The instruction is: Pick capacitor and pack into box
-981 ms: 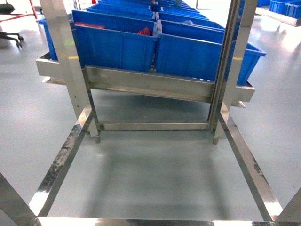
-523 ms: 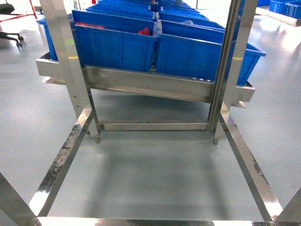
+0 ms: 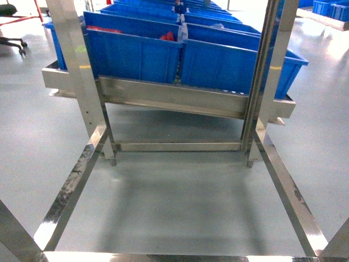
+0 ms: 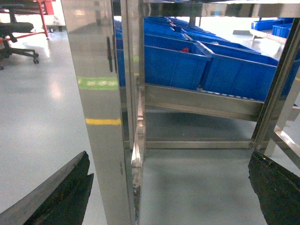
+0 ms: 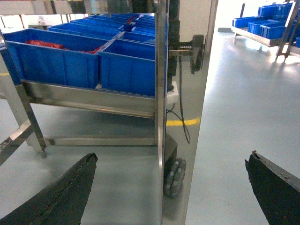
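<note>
Although the task is to pick a capacitor and pack it into a box, the head view shows neither arm at work: it looks down through a stainless steel rack frame (image 3: pixel 76 87) onto bare grey floor (image 3: pixel 180 202). Beyond the frame's cross rail, rows of blue plastic bins (image 3: pixel 136 54) sit on a sloped steel shelf (image 3: pixel 174 98). Something red (image 3: pixel 168 37) lies in one bin near the middle, but it is too small to say whether it is a capacitor. No packing box can be made out.

In the left wrist view, the left gripper (image 4: pixel 168 192) has its two dark fingers at opposite lower corners of the picture, spread wide with nothing between them but a steel upright (image 4: pixel 103 112) and floor. The same blue bins stand well beyond it.

In the right wrist view, the right gripper (image 5: pixel 173 187) is likewise spread wide and holds nothing; a polished steel post (image 5: pixel 183 108) runs down the middle. To the left, the nearest blue bin (image 5: pixel 51 61) holds a layer of red parts (image 5: pixel 47 44), which may be the stock to pick from, though I cannot confirm that.

As I judge it, the task has hardly begun: nothing is grasped, nothing packed. Reaching a bin, picking a part and finding the box all remain.
</note>
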Available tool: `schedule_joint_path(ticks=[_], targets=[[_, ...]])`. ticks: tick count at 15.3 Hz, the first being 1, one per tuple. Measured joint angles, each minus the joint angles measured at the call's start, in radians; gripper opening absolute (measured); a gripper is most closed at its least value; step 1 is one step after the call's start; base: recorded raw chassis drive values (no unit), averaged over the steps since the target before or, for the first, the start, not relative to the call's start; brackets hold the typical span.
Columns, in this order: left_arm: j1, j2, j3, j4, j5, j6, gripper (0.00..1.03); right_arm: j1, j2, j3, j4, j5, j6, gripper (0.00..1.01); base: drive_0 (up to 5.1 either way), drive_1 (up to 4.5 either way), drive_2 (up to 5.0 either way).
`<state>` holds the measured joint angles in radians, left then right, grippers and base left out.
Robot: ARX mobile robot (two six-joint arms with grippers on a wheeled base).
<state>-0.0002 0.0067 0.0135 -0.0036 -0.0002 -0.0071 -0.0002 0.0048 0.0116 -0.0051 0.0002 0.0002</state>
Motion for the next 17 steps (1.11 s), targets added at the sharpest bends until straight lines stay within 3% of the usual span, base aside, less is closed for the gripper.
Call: schedule_joint_path(ticks=[17], targets=[[0.0, 0.0, 0.0, 0.0, 0.001, 0.008, 0.98, 0.0, 0.0, 0.0, 0.0, 0.001, 0.003, 0.98, 0.0, 0.0, 0.0]])
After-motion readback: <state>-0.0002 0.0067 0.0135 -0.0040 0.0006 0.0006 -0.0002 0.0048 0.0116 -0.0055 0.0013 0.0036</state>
